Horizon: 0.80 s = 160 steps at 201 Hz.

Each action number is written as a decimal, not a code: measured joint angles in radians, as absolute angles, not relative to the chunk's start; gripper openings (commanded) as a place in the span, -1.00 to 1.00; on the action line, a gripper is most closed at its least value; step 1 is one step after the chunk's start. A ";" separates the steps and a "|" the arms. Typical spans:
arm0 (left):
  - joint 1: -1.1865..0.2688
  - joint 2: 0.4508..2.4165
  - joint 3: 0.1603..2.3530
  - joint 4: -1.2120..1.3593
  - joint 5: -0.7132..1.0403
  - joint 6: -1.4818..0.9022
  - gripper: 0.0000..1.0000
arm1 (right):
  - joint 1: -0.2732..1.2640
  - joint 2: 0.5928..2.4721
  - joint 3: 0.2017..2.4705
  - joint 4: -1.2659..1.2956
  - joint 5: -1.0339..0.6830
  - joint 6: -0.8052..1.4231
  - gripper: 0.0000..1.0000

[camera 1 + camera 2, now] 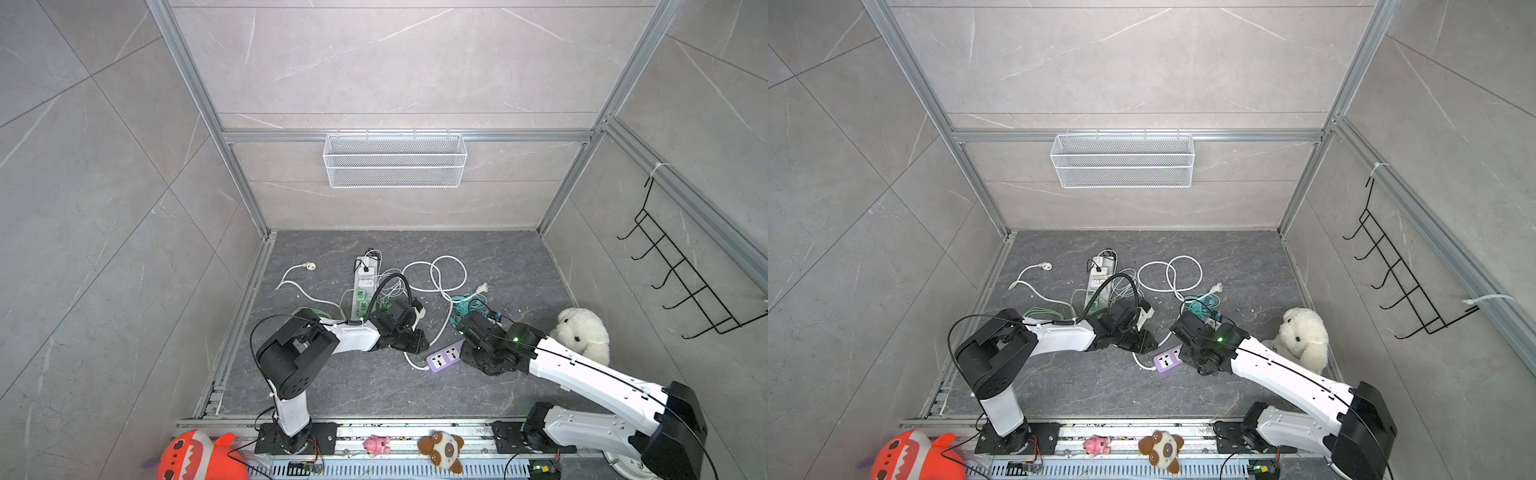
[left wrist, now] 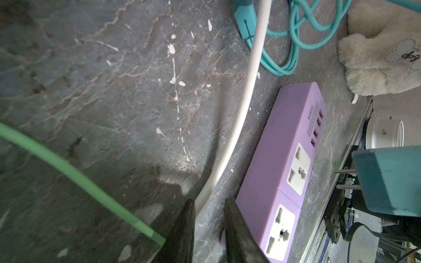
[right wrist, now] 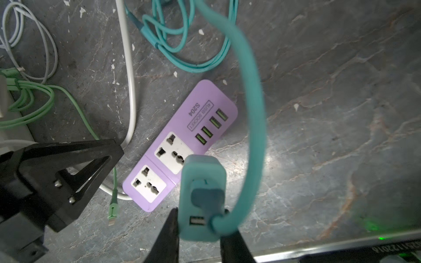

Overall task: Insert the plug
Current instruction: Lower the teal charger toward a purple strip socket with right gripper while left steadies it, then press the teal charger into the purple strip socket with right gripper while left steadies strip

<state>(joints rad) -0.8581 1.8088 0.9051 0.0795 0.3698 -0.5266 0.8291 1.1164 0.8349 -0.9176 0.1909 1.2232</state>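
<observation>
Strip could skid
The right gripper (image 3: 199, 214) clamped the teal plug (image 3: 202, 182), purple strip (image 3: 200, 107) close ahead; the left gripper (image 2: 209, 201) was open around only its white cable (image 2: 246, 102), so a push might have slid it.

White arms (image 1: 353, 336), black joints, black left pincer (image 3: 117, 151) bearing screws.

arm (image 1: 582, 370) x2 | strip (image 1: 442, 357) x2: purple, white | socket (image 3: 174, 152) on purple x2 | USB port (image 3: 211, 126) x4 | teal plug (image 3: 202, 193) x1 | thick white cord (image 2: 251, 79) x2 | toy (image 1: 582, 332) x4: white, orange, pink, brown | basket (image 1: 395, 160) x1 | hook rack (image 1: 685, 261) x1
</observation>
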 measured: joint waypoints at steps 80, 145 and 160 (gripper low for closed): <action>-0.871 1.834 0.933 0.057 0.378 -0.523 -0.47 | 0.768 1.152 0.757 -0.869 0.186 1.201 -1.00; -0.871 1.839 0.933 0.063 0.403 -0.524 -0.48 | 0.582 1.445 0.905 -0.675 0.107 0.981 -1.00; -0.871 1.846 0.936 0.070 0.422 -0.527 -0.47 | 0.550 1.500 0.977 -0.660 0.093 0.925 -1.00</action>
<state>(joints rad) -0.8707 1.8462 0.9356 0.0700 0.4221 -0.5266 0.5499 1.5002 0.9771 -0.6598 0.0925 0.9245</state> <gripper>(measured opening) 0.263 0.270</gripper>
